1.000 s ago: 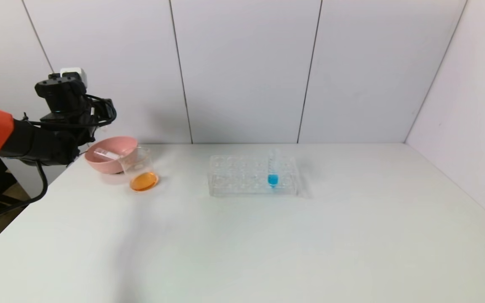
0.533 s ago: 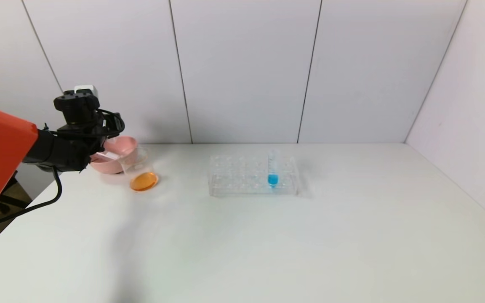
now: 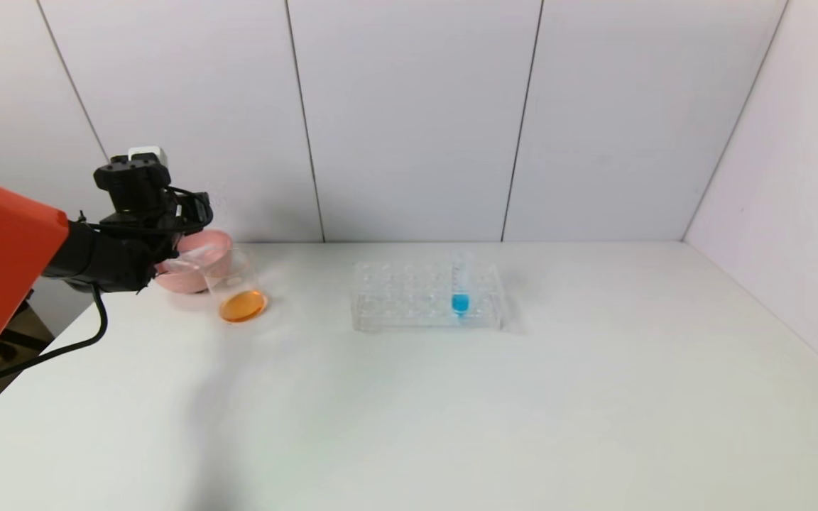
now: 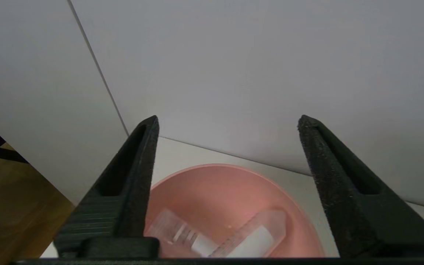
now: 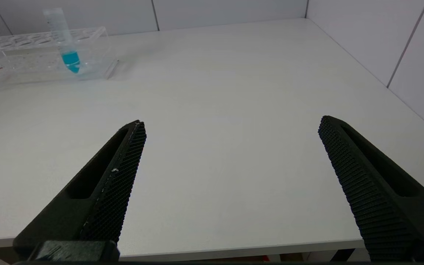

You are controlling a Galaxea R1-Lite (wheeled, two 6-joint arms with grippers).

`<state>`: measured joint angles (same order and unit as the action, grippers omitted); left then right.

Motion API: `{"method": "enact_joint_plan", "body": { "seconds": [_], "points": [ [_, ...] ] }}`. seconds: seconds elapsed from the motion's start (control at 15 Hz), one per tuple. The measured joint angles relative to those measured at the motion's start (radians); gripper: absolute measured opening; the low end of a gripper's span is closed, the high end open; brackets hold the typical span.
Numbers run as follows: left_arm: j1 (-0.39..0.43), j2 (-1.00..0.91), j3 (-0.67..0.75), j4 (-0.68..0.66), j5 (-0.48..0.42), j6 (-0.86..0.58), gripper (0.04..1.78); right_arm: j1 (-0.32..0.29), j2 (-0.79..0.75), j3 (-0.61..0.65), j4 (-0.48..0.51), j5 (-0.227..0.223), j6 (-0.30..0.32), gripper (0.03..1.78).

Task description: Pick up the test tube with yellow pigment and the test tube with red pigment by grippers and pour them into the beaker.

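Observation:
The beaker (image 3: 238,287) stands at the back left of the table and holds a shallow layer of orange liquid. Just behind it is a pink bowl (image 3: 204,243). In the left wrist view, two clear test tubes (image 4: 177,232) (image 4: 258,235) lie crossed in the bowl (image 4: 215,184). No yellow or red liquid shows in either, so I cannot tell which is which. My left gripper (image 4: 228,123) hovers over the bowl's near side, open and empty. My right gripper (image 5: 232,123) is open and empty over the table's front edge.
A clear tube rack (image 3: 409,298) stands at the middle back of the table with one tube of blue liquid (image 3: 459,284) upright in it. It also shows in the right wrist view (image 5: 31,62). White walls close off the back and right.
My left arm has moved right and slightly down, coming over the pink bowl, and has barely moved in the last half second. The beaker, bowl and rack have stayed put.

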<state>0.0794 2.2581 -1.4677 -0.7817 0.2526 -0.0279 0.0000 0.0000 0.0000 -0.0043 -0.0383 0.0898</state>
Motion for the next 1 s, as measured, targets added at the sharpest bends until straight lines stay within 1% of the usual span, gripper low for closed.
{"method": "enact_joint_plan", "body": {
  "seconds": [0.13, 0.27, 0.4, 0.53, 0.73, 0.87, 1.0],
  "points": [
    [-0.004, -0.012, 0.004, 0.000, 0.000, 0.000, 1.64, 0.000, 0.000, 0.000, 0.000, 0.000, 0.000, 1.71],
    [-0.018, -0.040, 0.005, 0.000, -0.006, -0.001, 1.75, 0.000, 0.000, 0.000, 0.000, 0.000, 0.000, 1.71],
    [-0.043, -0.078, 0.000, 0.008, -0.073, -0.005, 1.78, 0.000, 0.000, 0.000, 0.000, 0.000, 0.000, 1.71],
    [-0.070, -0.116, 0.014, 0.001, -0.192, -0.010, 1.78, 0.000, 0.000, 0.000, 0.000, 0.000, 0.000, 1.71],
    [-0.101, -0.189, 0.116, -0.024, -0.370, -0.009, 1.78, 0.000, 0.000, 0.000, 0.000, 0.000, 0.000, 1.71],
    [-0.123, -0.267, 0.211, -0.031, -0.409, 0.004, 1.78, 0.000, 0.000, 0.000, 0.000, 0.000, 0.000, 1.71],
    [-0.134, -0.375, 0.325, -0.035, -0.411, 0.043, 1.78, 0.000, 0.000, 0.000, 0.000, 0.000, 0.000, 1.71]
  ]
}}
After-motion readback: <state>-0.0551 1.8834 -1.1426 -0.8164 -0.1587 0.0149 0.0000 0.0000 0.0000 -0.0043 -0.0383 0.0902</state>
